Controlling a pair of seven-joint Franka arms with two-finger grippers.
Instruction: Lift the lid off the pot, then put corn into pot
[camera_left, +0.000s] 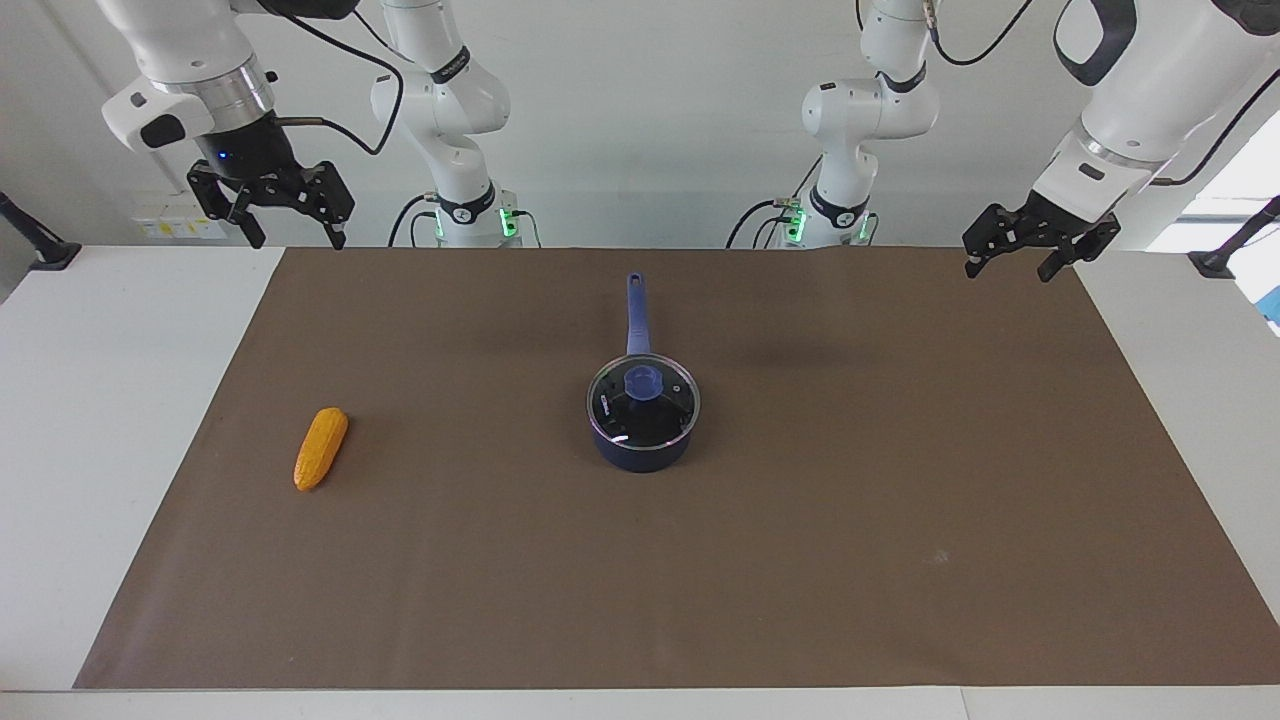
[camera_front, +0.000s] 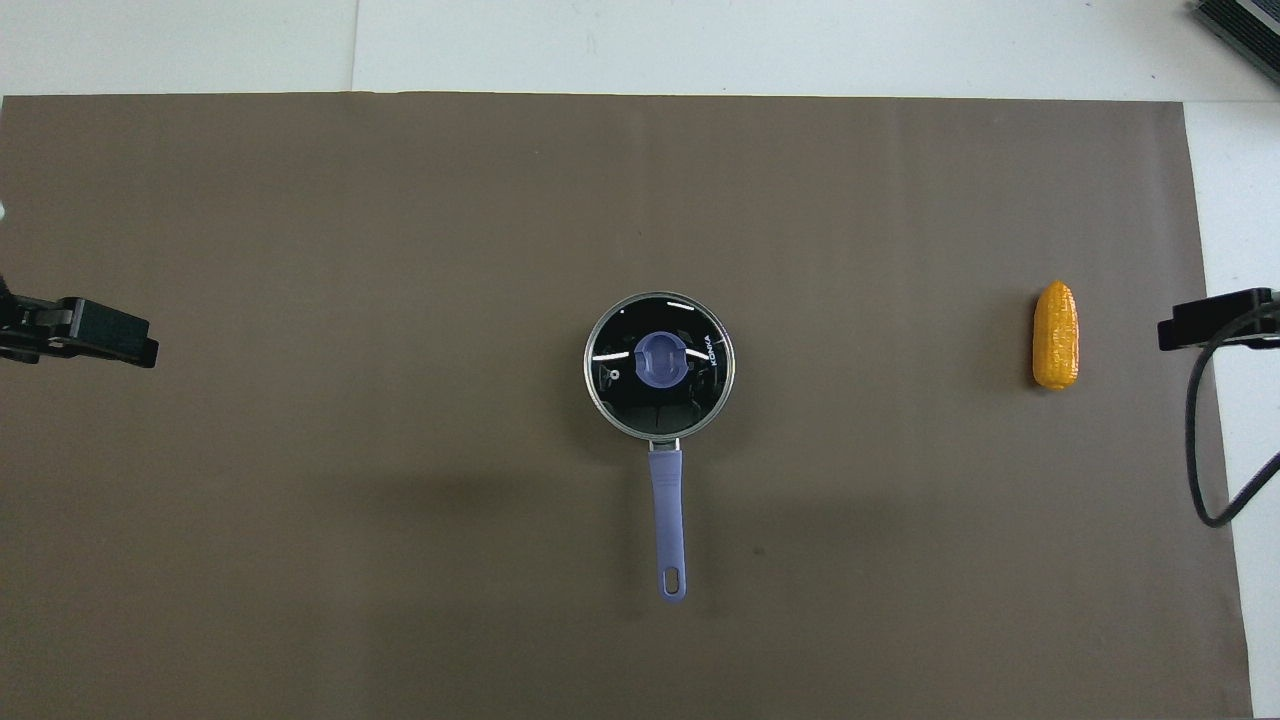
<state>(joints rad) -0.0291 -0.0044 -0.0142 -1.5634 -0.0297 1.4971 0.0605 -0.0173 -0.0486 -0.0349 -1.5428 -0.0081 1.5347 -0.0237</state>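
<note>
Lid (camera_left: 643, 396) on, the pot (camera_left: 640, 448) sits mid-surface (camera_left: 800, 560), handle toward the robots, equally distant from both raised, empty claws; the corn (camera_left: 320, 449) lies lengthwise toward the right claw's (camera_left: 292, 228) end. The left claw (camera_left: 1012, 265) also gapes open.
</note>
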